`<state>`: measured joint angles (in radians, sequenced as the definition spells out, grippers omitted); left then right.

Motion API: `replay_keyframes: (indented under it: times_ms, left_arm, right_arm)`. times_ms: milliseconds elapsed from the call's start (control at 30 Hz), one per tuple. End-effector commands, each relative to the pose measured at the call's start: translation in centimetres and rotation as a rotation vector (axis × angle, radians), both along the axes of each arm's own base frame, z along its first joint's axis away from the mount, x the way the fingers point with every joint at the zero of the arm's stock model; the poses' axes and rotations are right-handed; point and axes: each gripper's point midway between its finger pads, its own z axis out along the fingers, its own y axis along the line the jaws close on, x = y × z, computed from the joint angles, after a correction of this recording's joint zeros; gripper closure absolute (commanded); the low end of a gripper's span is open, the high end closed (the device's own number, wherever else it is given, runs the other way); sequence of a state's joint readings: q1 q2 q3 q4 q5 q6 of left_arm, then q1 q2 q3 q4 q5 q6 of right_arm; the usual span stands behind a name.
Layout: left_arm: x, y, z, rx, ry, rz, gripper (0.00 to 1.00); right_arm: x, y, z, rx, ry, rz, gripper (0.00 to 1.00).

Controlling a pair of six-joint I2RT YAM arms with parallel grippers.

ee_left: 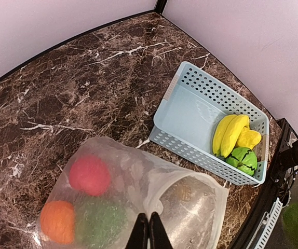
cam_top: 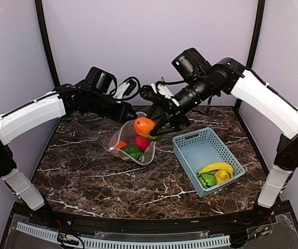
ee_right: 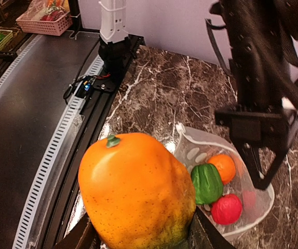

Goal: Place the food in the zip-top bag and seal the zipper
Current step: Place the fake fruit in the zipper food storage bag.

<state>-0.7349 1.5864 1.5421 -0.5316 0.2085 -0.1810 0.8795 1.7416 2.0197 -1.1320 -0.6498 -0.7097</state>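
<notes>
The clear dotted zip-top bag (cam_top: 130, 150) lies on the marble with its mouth held open. Inside it are a red ball (ee_left: 89, 175), an orange ball (ee_left: 57, 221) and a green round piece (ee_left: 99, 220). My left gripper (ee_left: 149, 231) is shut on the bag's mouth edge, near its white zipper strip (ee_left: 201, 176). My right gripper (cam_top: 151, 130) is shut on a large orange fruit (ee_right: 136, 192) with a greenish base. It holds the fruit above the bag's (ee_right: 195, 150) open mouth.
A light-blue slotted basket (cam_top: 198, 148) stands right of the bag. It holds yellow bananas (cam_top: 216, 167), a green piece (cam_top: 207, 180) and a yellow piece (cam_top: 222, 176). The table's front rail (cam_top: 128, 239) runs along the near edge.
</notes>
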Motion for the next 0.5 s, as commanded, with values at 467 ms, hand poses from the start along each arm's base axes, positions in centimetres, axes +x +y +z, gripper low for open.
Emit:
replay_keyframes:
  times_ms: [467]
  left_arm:
    - [-1.9,1.1,0.2,0.002,0.059,-0.002,0.99]
  right_arm:
    - [2.2,7.2,-3.7,0.039,-0.223,0.01,0.56]
